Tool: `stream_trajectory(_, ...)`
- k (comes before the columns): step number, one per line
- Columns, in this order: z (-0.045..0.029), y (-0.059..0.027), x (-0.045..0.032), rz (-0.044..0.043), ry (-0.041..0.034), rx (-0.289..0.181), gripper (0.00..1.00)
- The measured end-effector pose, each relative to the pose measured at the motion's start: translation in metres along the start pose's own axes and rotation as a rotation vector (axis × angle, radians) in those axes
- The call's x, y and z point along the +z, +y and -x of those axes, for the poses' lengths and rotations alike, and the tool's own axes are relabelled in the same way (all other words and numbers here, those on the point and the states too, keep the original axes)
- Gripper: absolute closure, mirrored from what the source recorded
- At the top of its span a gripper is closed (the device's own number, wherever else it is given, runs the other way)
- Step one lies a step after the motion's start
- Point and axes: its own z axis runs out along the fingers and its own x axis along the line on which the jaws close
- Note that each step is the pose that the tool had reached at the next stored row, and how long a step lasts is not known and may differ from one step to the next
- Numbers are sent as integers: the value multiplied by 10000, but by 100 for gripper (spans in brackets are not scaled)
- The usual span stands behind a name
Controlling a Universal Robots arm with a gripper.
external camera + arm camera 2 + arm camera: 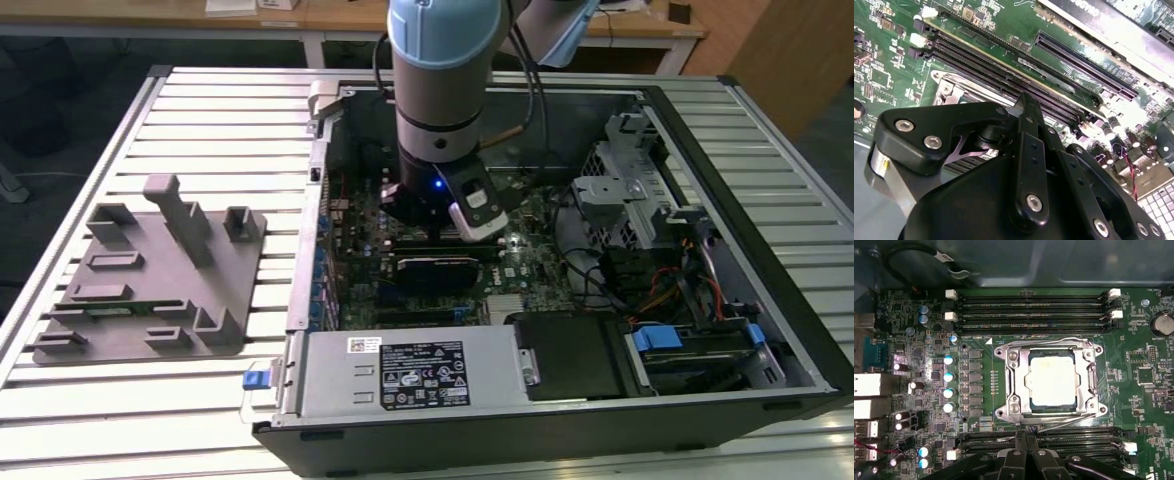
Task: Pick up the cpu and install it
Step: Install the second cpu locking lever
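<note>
Hovering low over the open computer case, the black two-fingered gripper [1026, 442] has its fingers pressed together with nothing between them, their tips just short of the socket. The cpu [1052, 379] — a small flat square chip with a silvery top — already lies inside the metal socket frame [1050, 382] on the green motherboard [1134, 390], well clear of the fingertips.

Doing this step well looks, to a bystander, like a matter of squareness: the chip should sit flat and evenly bordered within the frame, and any downward touch should come straight, never sliding across the pins beneath. The thin retaining lever nearest the fingers stands out from the frame's edge, though whether it is latched cannot be told.

The first wrist view gives the plain overhead look at chip and frame, with black memory slots [1031, 307] on either side. The second wrist view shows instead the gripper's own linkage [1026, 165] and a corner of the frame peeking behind it. The exterior view sets the pale blue and grey arm [441, 90] inside the dark tower case [747, 330] — beside a grey moulded fixture tray [147, 280] on the slatted table [80, 150].
</note>
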Motion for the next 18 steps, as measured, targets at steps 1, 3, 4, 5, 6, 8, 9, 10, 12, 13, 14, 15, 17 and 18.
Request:
stream_trajectory(1,0,0,4,0,0,-2,89)
stream_trajectory(3,0,-1,13,1,1,-3,89)
stream_trajectory(4,-1,-2,18,2,0,-4,89)
stream_trajectory(5,-3,-3,23,2,0,-5,89)
stream_trajectory(6,-7,-4,29,4,0,-4,89)
stream_trajectory(8,-21,-5,38,18,0,-3,89)
stream_trajectory(9,-30,-7,40,33,2,-2,89)
stream_trajectory(10,-39,-7,43,58,4,-1,89)
stream_trajectory(12,-57,-9,47,107,5,2,89)
stream_trajectory(13,-66,-9,50,134,6,3,89)
stream_trajectory(14,-74,-10,53,169,8,5,89)
stream_trajectory(15,-81,-11,56,212,11,8,89)
stream_trajectory(17,-91,-12,63,299,14,11,89)
stream_trajectory(18,-96,-12,67,316,13,12,89)
